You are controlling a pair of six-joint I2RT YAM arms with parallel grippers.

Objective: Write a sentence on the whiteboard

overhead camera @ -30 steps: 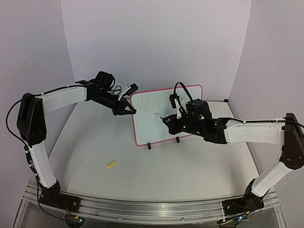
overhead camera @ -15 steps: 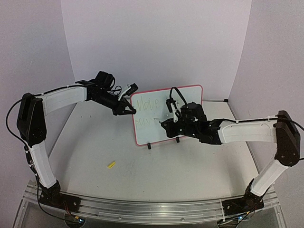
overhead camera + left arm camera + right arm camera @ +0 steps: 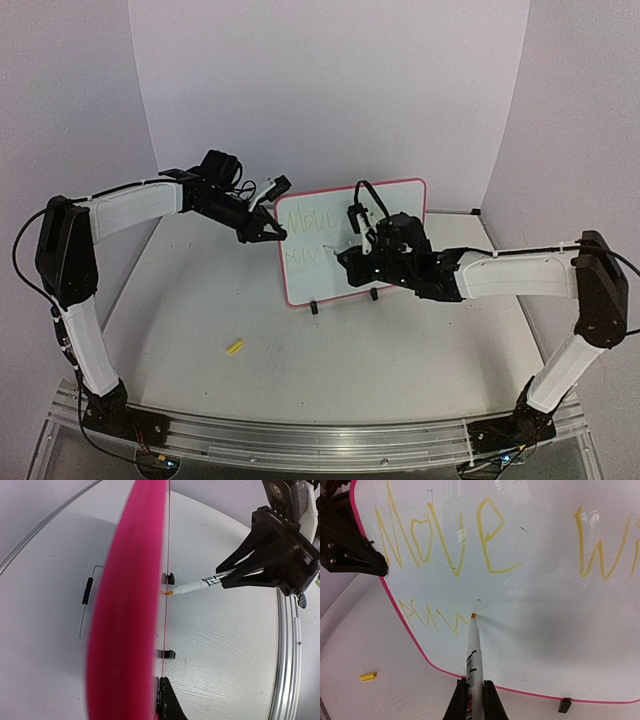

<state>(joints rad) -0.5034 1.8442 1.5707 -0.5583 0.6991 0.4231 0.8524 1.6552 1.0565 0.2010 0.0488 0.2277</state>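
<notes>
The whiteboard point(image 3: 400, 198) stands upright on two small black feet point(image 3: 314, 308), a little beyond the middle of the tabletop point(image 3: 350, 380) toward 12 o'clock in the top view. Its pink-red frame has rounded corners and its white face is turned toward the arm bases. The sentence point(image 3: 440, 540) runs in thin yellow strokes. The upper line begins "Move", and after a gap "Wi" shows at the 3 o'clock edge of the right wrist view. The lower line is a short run of strokes that is hard to read.

A marker point(image 3: 473, 655) points at the board, and its orange tip meets the face just at the end of the lower line. In the left wrist view the tip sits against the board's surface, between the two feet.

The right tool point(image 3: 474, 687) reaches in from the board's 4 o'clock side with its fingers closed narrow around the marker's barrel.

The left tool point(image 3: 275, 235) sits at the board's 9 o'clock edge, below the top corner, clamped on the frame. One of its black fingers point(image 3: 355, 555) lies on the board's front beside the "M".

A small yellow piece point(image 3: 235, 347) lies alone on the tabletop, well apart from the board, toward its 7 o'clock.

Behind the board a thin wire loop point(image 3: 87, 591) rests flat on the tabletop.
</notes>
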